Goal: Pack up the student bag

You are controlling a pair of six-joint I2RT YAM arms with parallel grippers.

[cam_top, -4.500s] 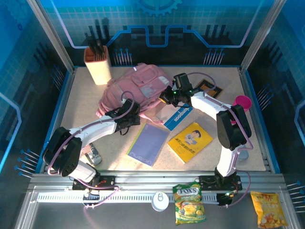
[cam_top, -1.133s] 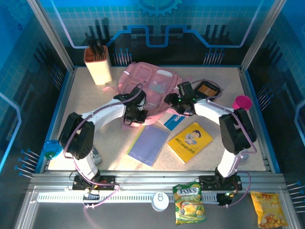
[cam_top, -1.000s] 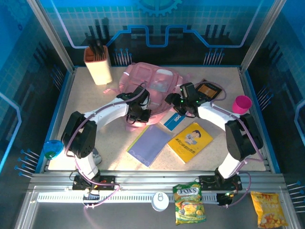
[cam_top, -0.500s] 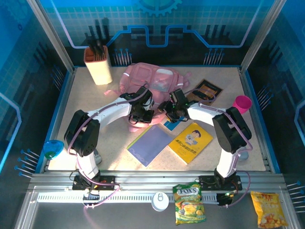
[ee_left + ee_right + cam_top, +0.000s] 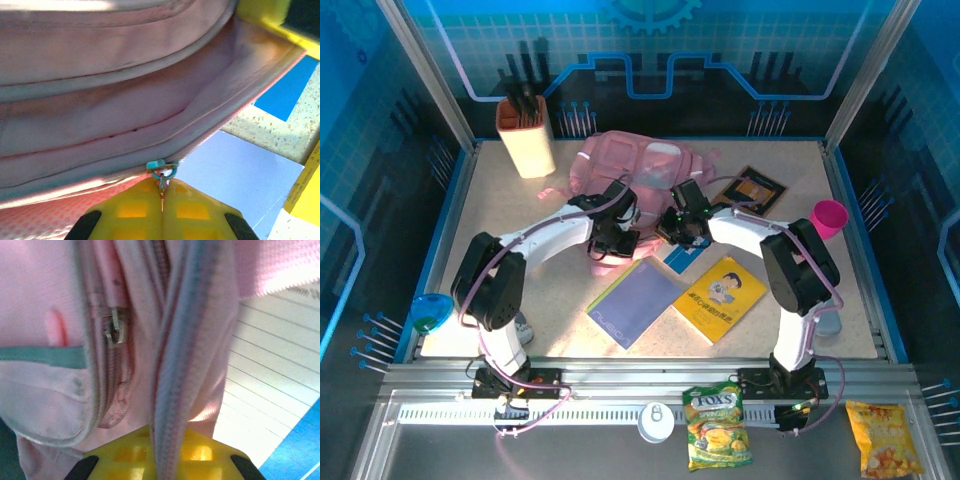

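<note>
top external view: we see the student bag [image 5: 638,172], a soft pink fabric backpack, lying flat toward the 12 o'clock end of the table [image 5: 490,200]. both arms meet at its near edge. the left gripper [image 5: 616,240] sits at the bag's 6 o'clock edge, and the right gripper [image 5: 682,224] at about its 4 o'clock corner.

in the left wrist view, the yellow pads [image 5: 132,210] are pressed together on a small metal zip pull [image 5: 161,176] hanging from a teal slider, with pink lining gaping above it. in the right wrist view, the yellow pads [image 5: 127,455] are pinched tight on the zip-edged rim [image 5: 172,365] of the bag's opening, beside a second slider [image 5: 114,332].

a purple notebook [image 5: 632,300], a blue notebook [image 5: 685,250] and a yellow booklet [image 5: 718,296] lie outside the bag, between its 5 and 6 o'clock.

we judge the bag to be light, limp and not fragile. its fabric will likely fold and sag, so the mouth would collapse unless it is held apart. the firm places to grip look like the stitched zip rim and the metal pull. the smooth panels would probably bunch or slip.
</note>
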